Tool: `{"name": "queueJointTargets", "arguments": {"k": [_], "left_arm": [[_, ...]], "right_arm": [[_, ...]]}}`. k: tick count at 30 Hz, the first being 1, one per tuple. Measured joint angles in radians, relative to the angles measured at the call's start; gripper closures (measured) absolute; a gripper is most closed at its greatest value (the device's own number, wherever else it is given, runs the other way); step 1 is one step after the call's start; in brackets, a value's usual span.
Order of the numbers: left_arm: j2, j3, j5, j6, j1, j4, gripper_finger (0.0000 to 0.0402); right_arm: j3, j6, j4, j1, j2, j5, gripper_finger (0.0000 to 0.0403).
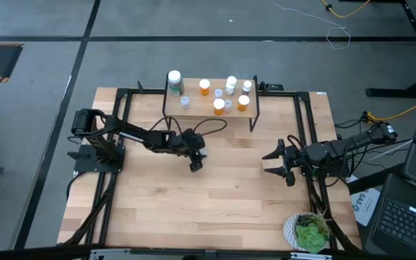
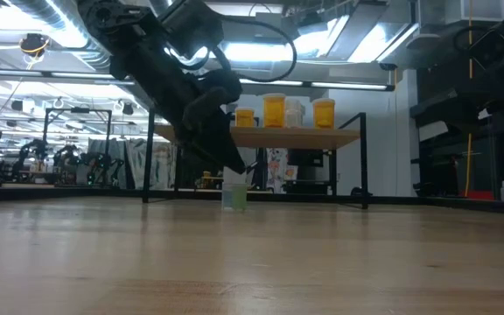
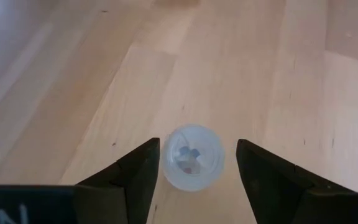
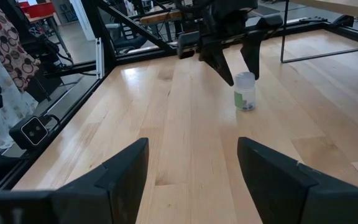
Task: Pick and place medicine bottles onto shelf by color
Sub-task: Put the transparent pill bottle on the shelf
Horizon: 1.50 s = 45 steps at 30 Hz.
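Now your left gripper [image 3: 194, 177] straddles the small clear bottle [image 3: 193, 157], fingers wide, lined up to grasp; the right gripper [image 1: 276, 165] waits open at the table's right.

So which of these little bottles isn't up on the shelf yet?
The small clear bottle on the table, between the open fingers of the left gripper. All the others stand on the shelf.

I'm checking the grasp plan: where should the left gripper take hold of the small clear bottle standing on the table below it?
Grip the small clear bottle across its round side wall, just under the cap, coming in at a slant from above. It stands upright on the table, and the left gripper is open with one finger on each side. The sides are probably an even surface to close on.
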Motion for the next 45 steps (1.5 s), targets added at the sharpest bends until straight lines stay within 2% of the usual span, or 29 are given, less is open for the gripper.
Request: {"name": "queueJointTargets", "arguments": {"k": [10,19,26,35,38,45], "left_arm": [[0.002,0.000,0.000,0.000,0.000,0.000,0.0193],[0.069,-0.001,-0.014,0.025,-0.002,0.007,0.0193],[0.060,0.001,-0.042,0.028,-0.006,0.066,0.0193],[0.060,0.000,-0.042,0.029,-0.007,0.059,0.0194],[0.060,0.000,-0.042,0.029,-0.007,0.058,0.0206],[0.054,0.002,-0.028,0.026,-0.007,0.059,0.0273]], "right_arm": [[0.000,0.000,0.000,0.000,0.000,0.000,0.0155],[0.000,0.000,0.000,0.000,0.000,0.000,0.0155],[0.000,0.018,0.000,0.000,0.000,0.000,0.0155],[0.000,0.026,0.000,0.000,0.000,0.000,0.0155],[0.000,0.026,0.000,0.000,0.000,0.000,0.0155],[0.000,0.025,0.000,0.000,0.000,0.000,0.0155]]}}
